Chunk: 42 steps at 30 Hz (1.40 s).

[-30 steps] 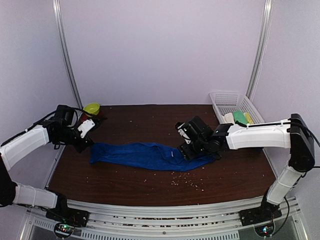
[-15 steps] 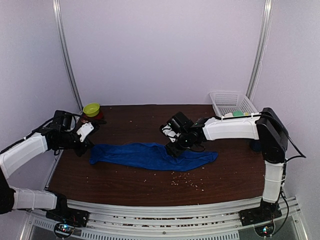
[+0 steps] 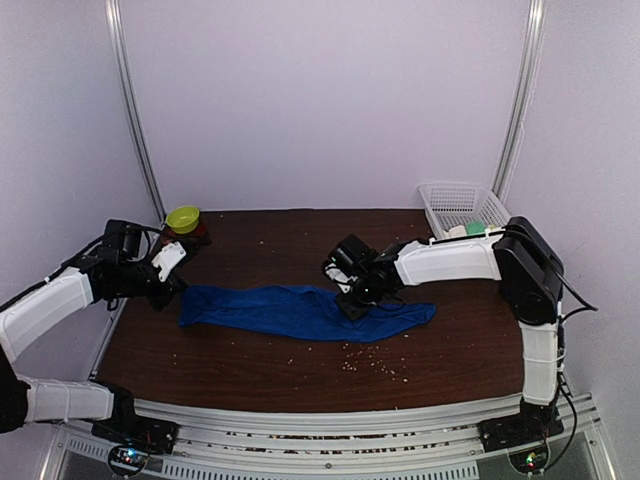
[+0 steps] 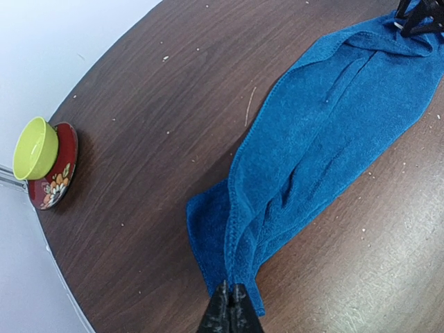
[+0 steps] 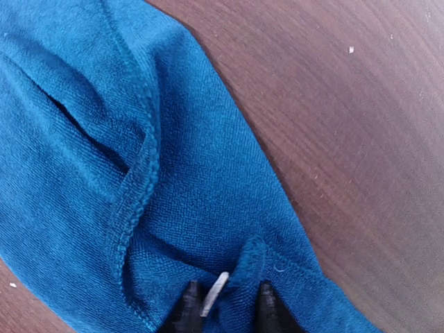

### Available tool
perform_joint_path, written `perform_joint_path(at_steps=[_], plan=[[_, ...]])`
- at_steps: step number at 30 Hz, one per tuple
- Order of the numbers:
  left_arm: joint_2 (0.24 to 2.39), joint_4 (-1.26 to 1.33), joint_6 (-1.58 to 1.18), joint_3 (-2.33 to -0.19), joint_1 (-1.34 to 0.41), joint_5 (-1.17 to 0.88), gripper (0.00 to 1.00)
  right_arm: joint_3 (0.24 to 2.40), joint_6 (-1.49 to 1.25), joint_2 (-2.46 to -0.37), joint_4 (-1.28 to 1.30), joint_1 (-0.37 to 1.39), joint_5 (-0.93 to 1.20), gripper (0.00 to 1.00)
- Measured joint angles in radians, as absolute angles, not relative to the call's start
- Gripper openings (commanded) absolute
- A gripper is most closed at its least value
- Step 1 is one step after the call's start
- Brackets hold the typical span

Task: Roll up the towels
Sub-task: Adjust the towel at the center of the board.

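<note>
From above, the blue towel (image 3: 290, 312) lies stretched left to right across the middle of the dark wooden table (image 3: 260, 375), loosely folded lengthwise into a long strip. My left pincer (image 3: 170, 285) sits at the towel's left end. My right pincer (image 3: 355, 300) is down on the cloth right of its middle. A green bowl (image 3: 183, 217) stands at the far left corner. A white mesh basket (image 3: 465, 205) stands at the far right corner, with a pale thing and a green thing in it, too small to name. Pale crumbs (image 3: 370, 360) are scattered on the table in front of the towel.

From my left wrist, my left pincer (image 4: 231, 305) is closed tight, fingers together, tips right at the near end hem of the blue towel (image 4: 326, 139). I cannot tell whether any cloth is caught between them. The towel runs away from me to my right pincer (image 4: 416, 19) at its far part. The green bowl (image 4: 35, 147) rests on a red patterned saucer (image 4: 59, 177), well apart from the towel.

From my right wrist, my right pincer (image 5: 227, 305) has its fingers a narrow gap apart, one on each side of a raised ridge of the blue towel (image 5: 83, 104), which is pinched up between them. A small pale tag (image 5: 215, 295) shows there too.
</note>
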State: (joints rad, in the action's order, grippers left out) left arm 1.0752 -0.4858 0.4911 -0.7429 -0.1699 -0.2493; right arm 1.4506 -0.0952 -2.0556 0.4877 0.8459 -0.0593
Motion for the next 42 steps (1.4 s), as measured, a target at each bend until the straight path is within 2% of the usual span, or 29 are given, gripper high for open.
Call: perform_joint_path(at_steps=[8,14,22,26,30,35,38,42], plan=[[1.075,-0.484,0.490,-0.740,-0.170,-0.250,0.00,1.449,-0.113,-2.051,0.476,0.846,-0.110,0.00],[1.072,-0.442,0.474,-0.739,-0.170,-0.192,0.00,1.413,-0.133,-1.983,0.443,0.846,-0.193,0.00],[1.071,-0.361,0.439,-0.738,-0.170,-0.001,0.00,1.340,-0.173,-1.813,0.339,0.832,-0.364,0.00],[1.061,-0.325,0.427,-0.719,-0.170,0.076,0.00,1.269,-0.196,-1.749,0.299,0.829,-0.382,0.00],[1.048,-0.312,0.422,-0.704,-0.170,0.117,0.00,1.152,-0.205,-1.690,0.247,0.851,-0.355,0.03],[1.053,-0.305,0.420,-0.695,-0.170,0.136,0.00,0.999,-0.209,-1.649,0.199,0.989,-0.364,0.04],[1.061,-0.306,0.420,-0.692,-0.170,0.139,0.00,0.922,-0.218,-1.625,0.170,1.064,-0.362,0.14],[1.066,-0.305,0.419,-0.692,-0.170,0.143,0.00,0.860,-0.241,-1.586,0.148,1.114,-0.356,0.24]])
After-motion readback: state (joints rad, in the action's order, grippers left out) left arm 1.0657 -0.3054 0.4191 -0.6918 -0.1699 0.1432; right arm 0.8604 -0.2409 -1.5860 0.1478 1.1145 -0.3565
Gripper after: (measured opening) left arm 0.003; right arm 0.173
